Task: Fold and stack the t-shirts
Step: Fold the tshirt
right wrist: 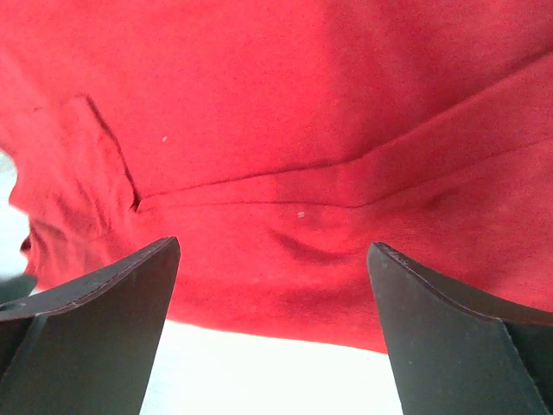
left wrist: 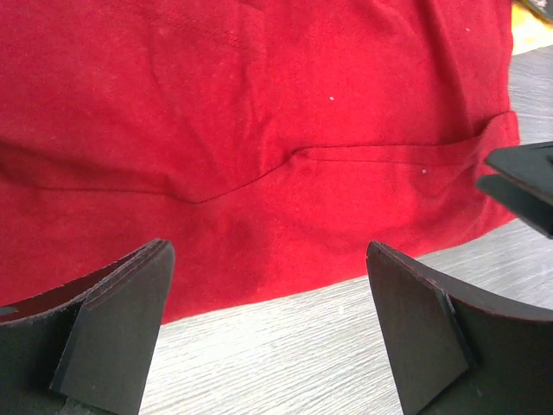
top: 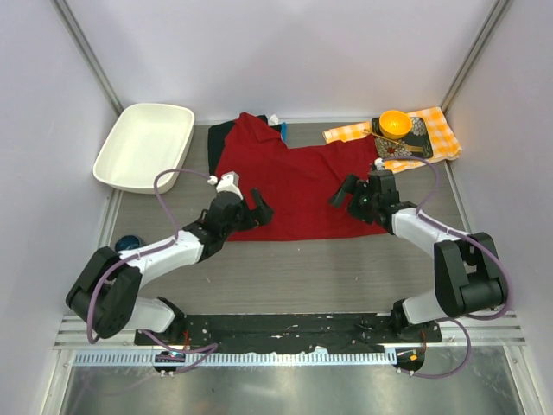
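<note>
The top view shows the white tray (top: pixel 143 147) at the far-left corner of the table (top: pixel 285 268) and the checked cloth (top: pixel 441 130) far-right. The wrist views show the hem of the red t-shirt (top: pixel 294 181), spread mid-table. The left gripper (top: pixel 259 207) and right gripper (top: pixel 346 197) reach low over its near corners, jaws apart, empty.

Overhead from behind — wrist views close (opposite sides) on red t-shirt (top: pixel 294 186)
</note>
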